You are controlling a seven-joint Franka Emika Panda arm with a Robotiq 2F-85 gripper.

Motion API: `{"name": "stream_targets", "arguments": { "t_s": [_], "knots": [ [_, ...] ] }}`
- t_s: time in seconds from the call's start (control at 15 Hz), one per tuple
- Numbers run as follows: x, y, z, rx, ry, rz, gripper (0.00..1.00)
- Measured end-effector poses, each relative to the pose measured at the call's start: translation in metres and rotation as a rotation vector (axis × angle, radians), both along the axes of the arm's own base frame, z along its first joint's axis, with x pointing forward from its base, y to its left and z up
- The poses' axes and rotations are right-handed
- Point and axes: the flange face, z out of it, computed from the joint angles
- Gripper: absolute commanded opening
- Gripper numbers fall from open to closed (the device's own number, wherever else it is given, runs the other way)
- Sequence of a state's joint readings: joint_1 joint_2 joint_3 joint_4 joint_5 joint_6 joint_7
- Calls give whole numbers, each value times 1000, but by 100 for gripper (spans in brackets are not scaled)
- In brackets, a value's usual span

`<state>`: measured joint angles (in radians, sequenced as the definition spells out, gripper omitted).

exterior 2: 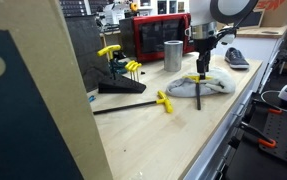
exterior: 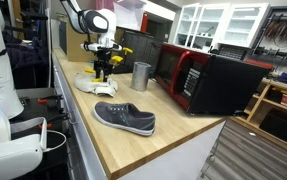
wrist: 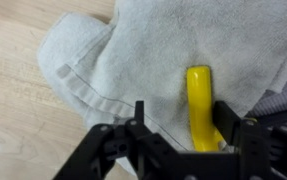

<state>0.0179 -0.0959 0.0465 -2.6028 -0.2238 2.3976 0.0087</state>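
The wooden countertop (exterior: pixel 173 140) runs away from the camera, and everything on it sits along its length. The largest thing is the red-and-black microwave (exterior: pixel 208 80), set on the right against the far edge, out of the arm's working space. Near the front lies a grey shoe (exterior: pixel 125 118) on its sole, well apart from the gripper. Farther back and to the left is a crumpled white towel (exterior: pixel 91 84), spread flat enough to cushion whatever rests on it. Just right of the towel a metal cup (exterior: pixel 141 76) stands upright. In an exterior view a rack of yellow-handled keys (exterior 2: pixel 118 70) stands on the left, with one loose key (exterior 2: pixel 164 101) lying on the wood near it.

The smallest piece matters most. It is a yellow tool handle (wrist: pixel 200 105) lying on the towel (wrist: pixel 153 50), with a dark shaft that reaches off the cloth towards the near edge in an exterior view.

The gripper (wrist: pixel 181 112) hangs directly over it, pointing down, with its jaws spread and the handle between them, nearer the right-hand finger. The gap looks far wider than the handle, so nothing seems to be gripped, though the wrist view is too blurred to rule out a light touch. The jaws straddle the handle across its width, which suits closing on its narrow sides.
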Motion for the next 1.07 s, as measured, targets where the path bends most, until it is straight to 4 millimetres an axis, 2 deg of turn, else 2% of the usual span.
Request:
{"name": "stream_targets", "arguments": {
  "t_s": [0.27,0.4,0.47,0.8,1.07],
  "knots": [
    [-1,9,0,11,1,7,13],
    [-1,13,0,17,1,5,2],
    [-1,14,0,19,1,5,6],
    [0,12,2,34,-3,-11,6],
    [2,6,18,59,-36,-26,6]
  ]
}}
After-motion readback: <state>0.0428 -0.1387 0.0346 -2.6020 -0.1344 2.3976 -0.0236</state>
